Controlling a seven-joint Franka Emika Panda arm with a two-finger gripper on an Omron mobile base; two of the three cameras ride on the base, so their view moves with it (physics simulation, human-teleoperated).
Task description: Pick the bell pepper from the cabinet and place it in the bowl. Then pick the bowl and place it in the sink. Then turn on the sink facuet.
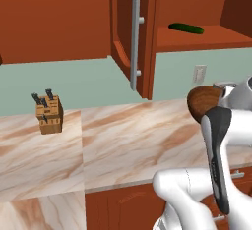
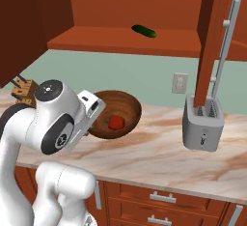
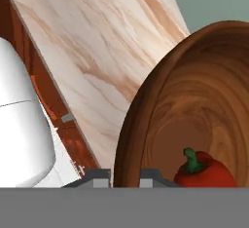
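Observation:
The dark reddish-brown wooden bowl (image 2: 120, 108) is tilted steeply over the marble counter (image 2: 159, 152), with its hollow facing the right base view. The small red bell pepper (image 2: 116, 122) with its green stem lies inside it, and the hand view shows it low in the bowl (image 3: 206, 171). My gripper (image 3: 125, 177) is shut on the bowl's near rim (image 3: 127, 139), one fingertip on each side of the wall. In the left base view the bowl (image 1: 203, 101) peeks out behind my arm. The cabinet (image 1: 206, 35) stands open, with its door (image 1: 125, 32) swung out. The sink and faucet are out of view.
A dark green cucumber (image 2: 144, 31) lies on the cabinet shelf. A grey toaster (image 2: 203, 123) stands right of the bowl, under the open door's bar handle (image 2: 226, 41). A knife block (image 1: 48, 113) sits far left. Drawers (image 2: 169, 198) run below the counter edge.

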